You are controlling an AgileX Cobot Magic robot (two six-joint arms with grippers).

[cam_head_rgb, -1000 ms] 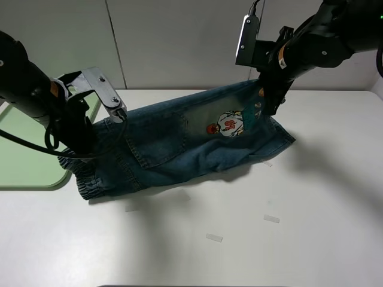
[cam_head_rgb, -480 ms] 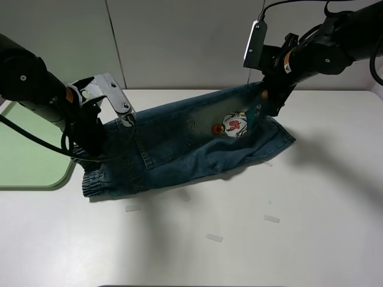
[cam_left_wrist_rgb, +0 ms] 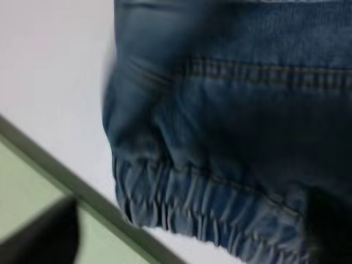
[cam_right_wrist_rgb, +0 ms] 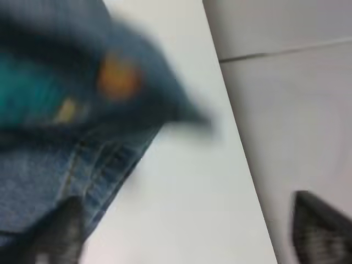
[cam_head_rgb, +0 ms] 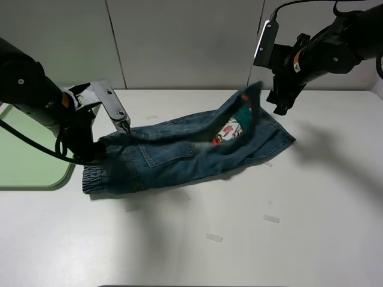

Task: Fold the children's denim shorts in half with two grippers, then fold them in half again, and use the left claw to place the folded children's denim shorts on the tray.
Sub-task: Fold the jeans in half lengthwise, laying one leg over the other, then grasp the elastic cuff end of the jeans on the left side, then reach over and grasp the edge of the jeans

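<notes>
The white counter (cam_head_rgb: 311,239) is carrying everything, and the light-green tray (cam_head_rgb: 27,158) is sitting at its left edge. The children's denim shorts (cam_head_rgb: 173,158) are lying across the middle of the counter, just beside the tray, with the gathered waistband toward it. Their upper layer is showing blurred and arched, apparently dropping over the lower one. That is where the trouble is sitting: the layer seems to be landing skewed, its right-hand corner standing up and curling. The edges may be ending up unmatched, and a second fold would be inheriting the slant. The left tool (cam_head_rgb: 124,127) is hovering spread right at the cloth's edge, pinching nothing. A tip could be snagging the denim there and dragging the fold open. The right tool (cam_head_rgb: 280,106) is hanging spread and clear of the fabric. The cartoon patch (cam_head_rgb: 230,128) is peeking out between the layers, suggesting they are not closing flat.
</notes>
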